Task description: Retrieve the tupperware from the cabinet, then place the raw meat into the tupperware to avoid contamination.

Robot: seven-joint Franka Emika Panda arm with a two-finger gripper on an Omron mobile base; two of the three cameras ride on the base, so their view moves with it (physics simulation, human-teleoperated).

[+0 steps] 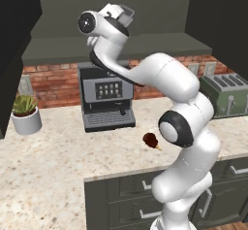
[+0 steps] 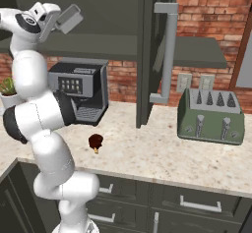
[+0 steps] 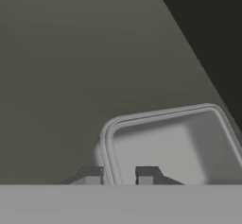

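- In the hand view, the gripper (image 3: pixel 118 175) is seen at the bottom edge, its two dark fingertips (image 3: pixel 90 175) standing one on each side of the near rim of the tupperware (image 3: pixel 179 140).
- The jaws are open and the rim wall is loosely between them; the tupperware is not gripped yet.
- One fingertip is placed outside the wall, the other inside the hollow.
- The tupperware is shown as a low grey rounded container, empty inside, lying just beyond the fingertips on the flat grey floor of the cabinet (image 3: pixel 71 67).
- A dark region is seen past the tupperware toward the upper right of the hand view.
- In the base views, the hand is raised high inside the open cabinet (image 2: pixel 98 15), above the coffee machine (image 1: pixel 106 95).
- The open cabinet door (image 2: pixel 152 50) with its long silver handle (image 2: pixel 166 55) stands to the right of the hand in the right base view.
- The raw meat (image 1: pixel 151 140) lies far below the gripper on the counter (image 1: pixel 53 151), just in front of the coffee machine, apart from it.
- A toaster (image 2: pixel 210 116) stands well to the gripper's right on the counter.
- A potted plant (image 1: pixel 25 112) stands well to the left.
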